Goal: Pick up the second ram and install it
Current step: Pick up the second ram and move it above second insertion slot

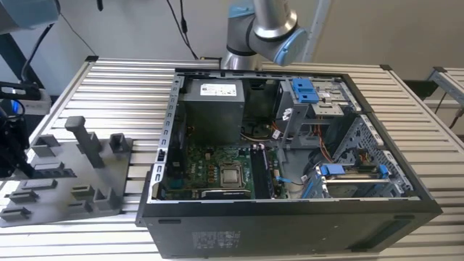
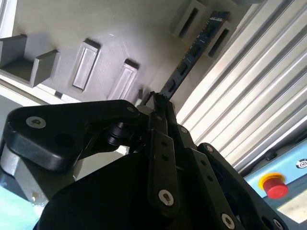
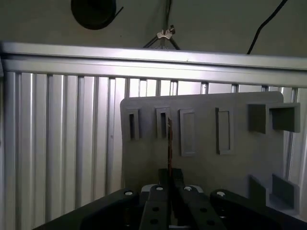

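Black gripper clenched on second ram, a thin dark bluish-green stick w/ black chips; ram stands on edge, long axis running straight out from fingertips over grey plastic slotted tray; far end points btw two slot blocks; lifted.

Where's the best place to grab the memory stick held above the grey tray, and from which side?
Take the memory stick by its free long edge, pinching across its two flat faces, coming straight toward the tray. It is held on edge above the tray's slots, with a flat face exposed too. The tool sits in line with it.
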Tool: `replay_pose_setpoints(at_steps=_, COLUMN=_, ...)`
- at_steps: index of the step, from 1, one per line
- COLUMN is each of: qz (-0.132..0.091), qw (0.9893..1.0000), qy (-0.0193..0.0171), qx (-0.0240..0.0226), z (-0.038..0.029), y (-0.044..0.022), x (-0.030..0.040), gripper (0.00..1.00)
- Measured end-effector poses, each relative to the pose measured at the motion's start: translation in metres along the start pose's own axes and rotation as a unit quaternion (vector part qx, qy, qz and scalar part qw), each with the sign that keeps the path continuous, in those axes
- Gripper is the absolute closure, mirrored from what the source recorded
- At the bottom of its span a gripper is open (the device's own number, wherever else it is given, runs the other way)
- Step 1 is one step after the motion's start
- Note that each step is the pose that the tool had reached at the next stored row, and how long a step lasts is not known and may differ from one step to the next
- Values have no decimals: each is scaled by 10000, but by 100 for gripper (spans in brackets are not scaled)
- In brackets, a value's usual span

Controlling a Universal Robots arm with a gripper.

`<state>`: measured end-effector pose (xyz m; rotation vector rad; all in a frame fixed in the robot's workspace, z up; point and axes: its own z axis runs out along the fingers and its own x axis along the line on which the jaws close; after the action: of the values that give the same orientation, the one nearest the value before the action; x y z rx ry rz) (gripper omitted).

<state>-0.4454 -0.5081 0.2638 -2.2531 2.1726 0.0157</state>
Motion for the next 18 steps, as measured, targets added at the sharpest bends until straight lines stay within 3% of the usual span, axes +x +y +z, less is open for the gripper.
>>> replay_pose_setpoints(at_steps=8, qz=1, qw=10000, qy=0, qx=6, z=-87, y=0, x=-19, gripper=86)
replay_pose_setpoints(at_steps=18, qz=1, qw=10000, qy=-1, qx=6, z=-268, y=0, x=-22, gripper=86)
